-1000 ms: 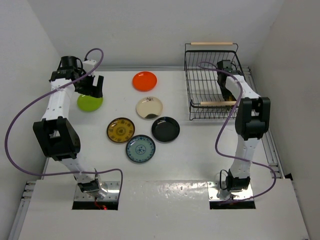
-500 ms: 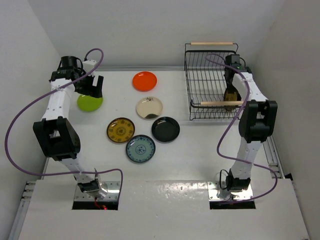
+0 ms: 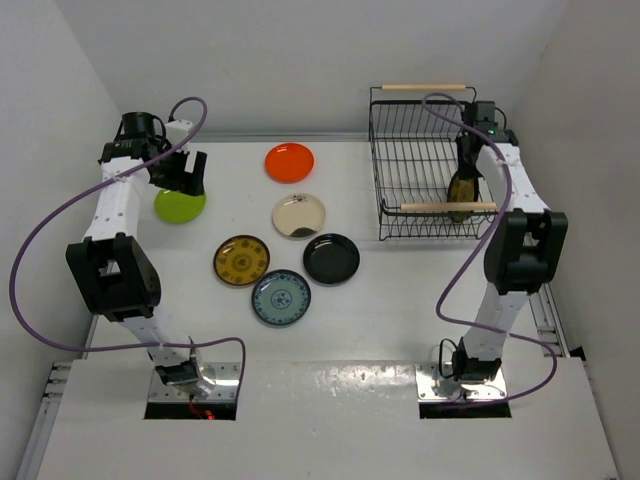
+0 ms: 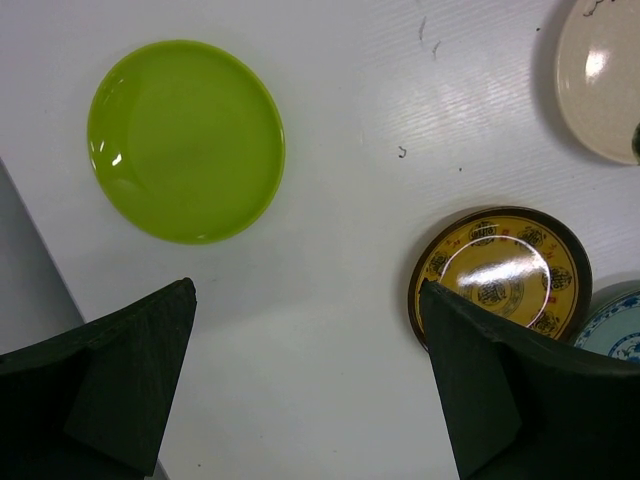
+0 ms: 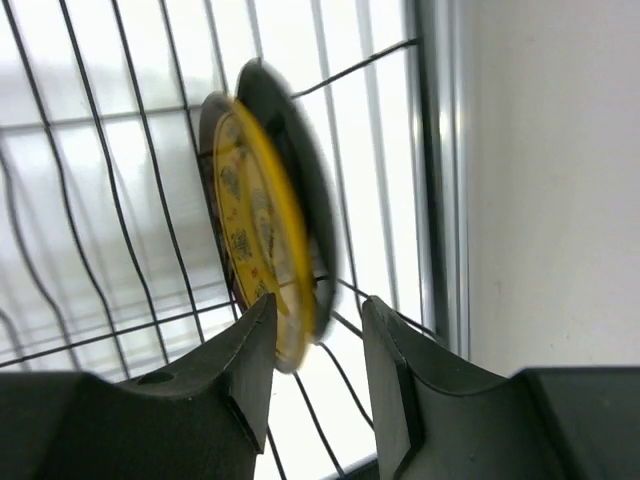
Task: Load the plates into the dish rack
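The dish rack stands at the back right. My right gripper is inside its right end. In the right wrist view a yellow-brown patterned plate stands on edge between the wires, with a dark plate right behind it. My right gripper is partly open close to them. My left gripper is open and empty beside the lime green plate, which also shows in the left wrist view. Orange-red, cream, black, yellow-brown and blue-grey plates lie flat.
White walls close in the table on the left, back and right. The rack's near wooden handle crosses just in front of my right gripper. A metal rail runs along the rack's right side.
My right arm has risen at the right end of the rack, and the yellow-brown plate still stands on edge there. My left arm has not moved.
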Tool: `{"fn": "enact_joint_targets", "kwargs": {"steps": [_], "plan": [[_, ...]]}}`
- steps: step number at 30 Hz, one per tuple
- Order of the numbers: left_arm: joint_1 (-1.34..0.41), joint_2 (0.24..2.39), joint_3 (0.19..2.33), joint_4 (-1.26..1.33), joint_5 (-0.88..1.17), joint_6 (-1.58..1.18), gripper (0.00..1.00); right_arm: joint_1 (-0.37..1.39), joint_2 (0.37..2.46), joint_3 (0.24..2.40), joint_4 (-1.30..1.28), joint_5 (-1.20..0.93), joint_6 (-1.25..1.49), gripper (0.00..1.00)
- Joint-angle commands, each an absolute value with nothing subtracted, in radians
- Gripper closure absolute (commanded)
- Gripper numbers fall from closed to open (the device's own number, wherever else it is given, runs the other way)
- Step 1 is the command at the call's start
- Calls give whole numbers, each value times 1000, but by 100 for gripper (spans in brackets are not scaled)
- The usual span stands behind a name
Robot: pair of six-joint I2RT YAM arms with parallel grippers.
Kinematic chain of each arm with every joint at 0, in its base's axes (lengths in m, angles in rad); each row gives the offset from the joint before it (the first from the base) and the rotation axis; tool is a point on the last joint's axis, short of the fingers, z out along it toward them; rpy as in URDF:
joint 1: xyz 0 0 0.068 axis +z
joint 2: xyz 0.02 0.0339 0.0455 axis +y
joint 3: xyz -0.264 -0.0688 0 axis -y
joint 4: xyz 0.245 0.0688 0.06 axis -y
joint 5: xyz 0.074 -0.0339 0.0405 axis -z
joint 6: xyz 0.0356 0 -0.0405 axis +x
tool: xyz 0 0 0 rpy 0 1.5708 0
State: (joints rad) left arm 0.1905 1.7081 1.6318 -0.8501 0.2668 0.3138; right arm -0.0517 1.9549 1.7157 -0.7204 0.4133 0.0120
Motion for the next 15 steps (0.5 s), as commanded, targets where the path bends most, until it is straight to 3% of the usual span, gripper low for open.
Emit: {"fn": "enact_joint_targets", "kwargs": {"steps": [1, 8, 15], "plan": [[187, 1681, 1625, -833, 261, 325, 2, -97, 1822, 1740, -687, 348, 84, 61], [187, 1681, 1624, -833, 261, 325, 2, -135, 1853, 1741, -686, 308, 115, 64], [187, 1681, 1624, -833, 261, 325, 2, -138, 1927, 1787, -722, 256, 101, 77]]}}
